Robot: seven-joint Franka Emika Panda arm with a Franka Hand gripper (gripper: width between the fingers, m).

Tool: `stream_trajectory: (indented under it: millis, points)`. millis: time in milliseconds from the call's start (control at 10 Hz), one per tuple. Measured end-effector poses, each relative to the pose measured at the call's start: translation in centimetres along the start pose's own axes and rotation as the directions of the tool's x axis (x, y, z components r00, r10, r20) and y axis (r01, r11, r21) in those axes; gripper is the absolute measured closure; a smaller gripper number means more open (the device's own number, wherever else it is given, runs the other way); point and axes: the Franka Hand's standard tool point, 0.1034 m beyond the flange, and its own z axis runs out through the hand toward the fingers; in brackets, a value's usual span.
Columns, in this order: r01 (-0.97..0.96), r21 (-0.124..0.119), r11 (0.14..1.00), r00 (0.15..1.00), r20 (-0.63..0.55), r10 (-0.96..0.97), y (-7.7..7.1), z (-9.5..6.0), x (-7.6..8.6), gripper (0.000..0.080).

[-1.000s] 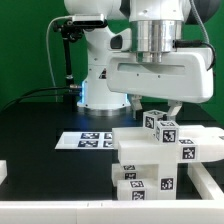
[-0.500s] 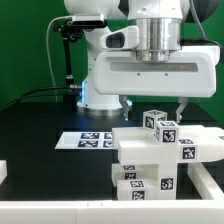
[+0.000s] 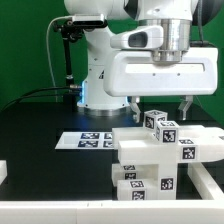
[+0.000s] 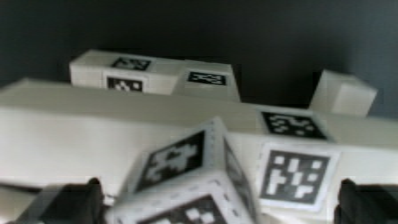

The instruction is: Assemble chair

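The chair parts are white tagged blocks stacked at the exterior view's right (image 3: 150,160). A small tagged cube (image 3: 160,127) sits tilted on top of the stack. My gripper (image 3: 159,105) hangs open just above it, one finger on each side and neither touching. In the wrist view the cube (image 4: 196,172) sits close to the left dark fingertip, with a clear gap only on its right. Beyond it lie a flat white slab (image 4: 107,110) and a tagged bar (image 4: 157,72).
The marker board (image 3: 88,140) lies flat on the black table, to the exterior view's left of the stack. The robot's white base (image 3: 100,85) stands behind it. White pieces show at the left edge (image 3: 4,172) and the lower right (image 3: 205,185).
The jaws have spread wider. The hand has stayed at the same height and shifted toward the exterior view's right; the cube stays on the stack.
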Motion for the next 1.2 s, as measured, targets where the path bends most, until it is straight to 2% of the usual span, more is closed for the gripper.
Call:
stream_trajectory:
  millis: [300,400,500,600,800,1000,1200]
  points:
    - [-0.03,0.0,1.0,1.0,0.001,0.03,0.1,0.1,-0.1,0.0197]
    - [-0.04,0.001,0.999,0.999,0.001,0.04,0.1,0.1,-0.1,0.0372]
    - [-0.14,0.002,0.99,0.99,0.002,0.14,0.1,0.1,-0.1,0.0372]
    - [-0.184,0.003,0.983,0.983,0.002,0.184,0.1,0.1,-0.1,0.0517]
    - [-0.302,0.003,0.953,0.953,0.002,0.302,0.1,0.1,-0.1,0.0517]
    - [-0.506,-0.001,0.863,0.863,0.0,0.506,0.5,0.1,-0.2,0.0517]
    - [-0.638,0.019,0.77,0.77,-0.01,0.638,1.4,0.2,-0.1,0.0517]
